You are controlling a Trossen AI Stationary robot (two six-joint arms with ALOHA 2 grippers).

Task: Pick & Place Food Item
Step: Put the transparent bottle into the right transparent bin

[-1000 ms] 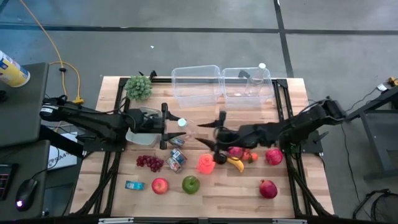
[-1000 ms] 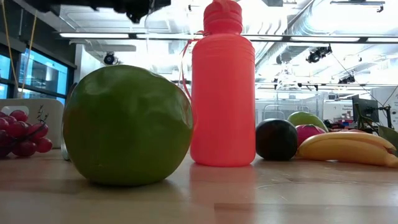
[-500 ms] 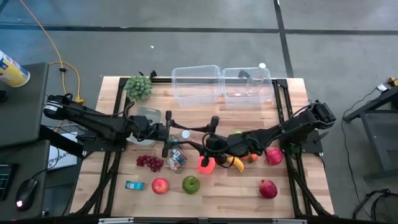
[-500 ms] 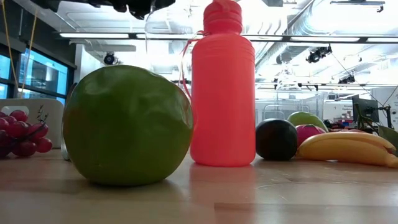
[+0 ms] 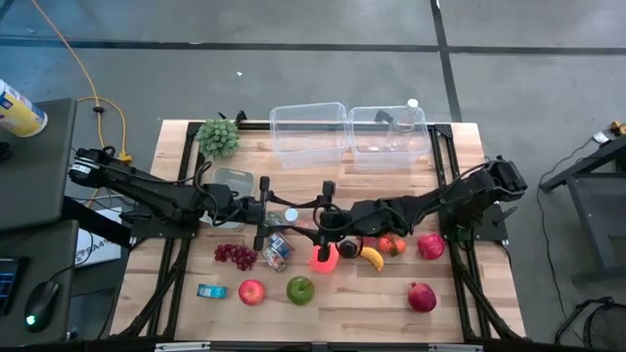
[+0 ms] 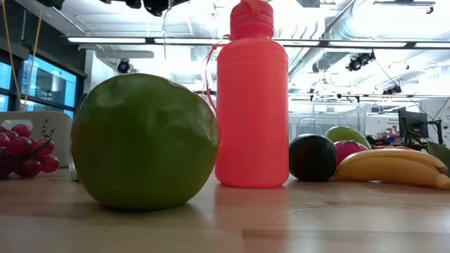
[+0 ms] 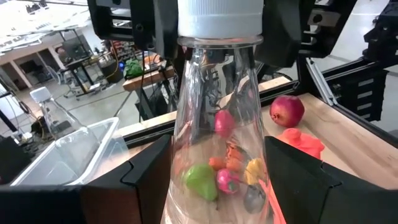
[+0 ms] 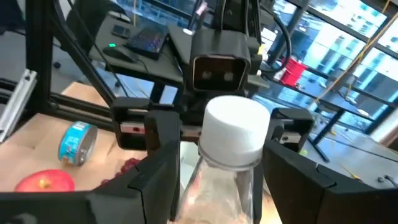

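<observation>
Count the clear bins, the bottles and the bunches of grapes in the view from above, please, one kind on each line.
Clear bins: 2, the left bin and the right bin.
Bottles: 3, the mid-table clear bottle, the pink bottle and the clear bottle at the right bin.
Bunches of grapes: 2, the green bunch and the red bunch.
Total: 7.

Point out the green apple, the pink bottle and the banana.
green apple [image 6: 144,140], low view, middle of its skin.
pink bottle [image 6: 252,112], low view, middle of its body.
banana [image 6: 390,169], low view, middle of its yellow length.
</observation>
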